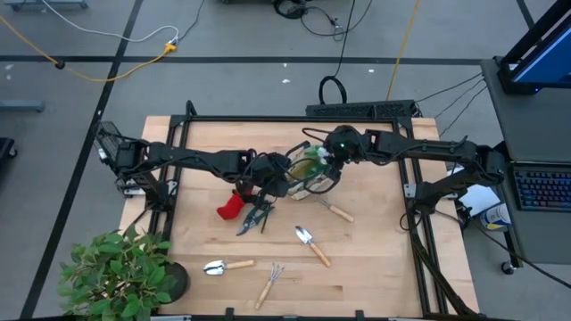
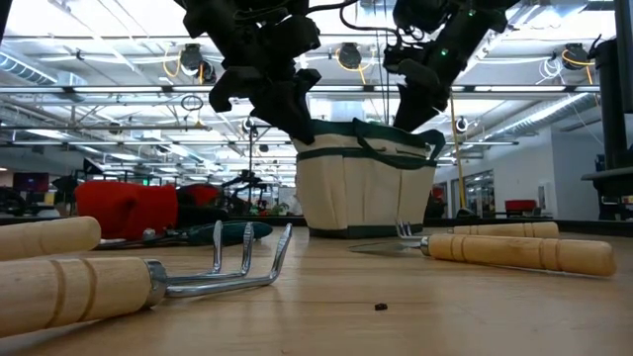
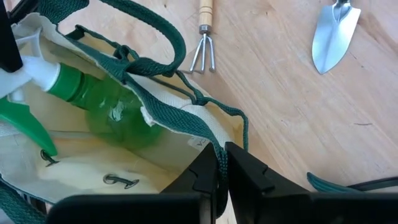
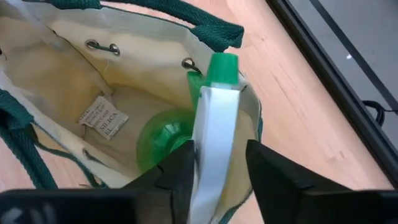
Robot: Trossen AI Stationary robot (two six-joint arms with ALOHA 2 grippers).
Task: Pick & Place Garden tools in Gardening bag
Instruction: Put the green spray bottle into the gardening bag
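The beige gardening bag (image 1: 305, 171) with green trim stands on its base mid-table. A green spray bottle (image 3: 106, 106) lies tilted inside it, body down and white head (image 4: 214, 124) up at the rim. My left gripper (image 3: 219, 155) is shut on the bag's rim. My right gripper (image 4: 214, 163) is open above the bag's mouth, its fingers on either side of the bottle's white head. A red glove (image 1: 230, 207), dark shears (image 1: 256, 217), two trowels (image 1: 312, 245) (image 1: 227, 266), a rake (image 1: 270, 283) and another wooden-handled tool (image 1: 335, 210) lie on the table. My left gripper pinches the bag's top rim (image 3: 208, 127), the beige wall with its green trim, one finger inside the bag and one outside. The fingers slant down from the table's left side. The bag stays upright with its base (image 2: 366, 232) on the table. My right gripper's fingers (image 4: 180, 171) stand close beside the bottle's white head; whether either one touches it I cannot tell.
A leafy potted plant (image 1: 120, 272) stands at the near left corner. A black metal frame (image 1: 415, 192) borders the wooden table at the right and far sides. Bare wood lies to the right of the loose tools.
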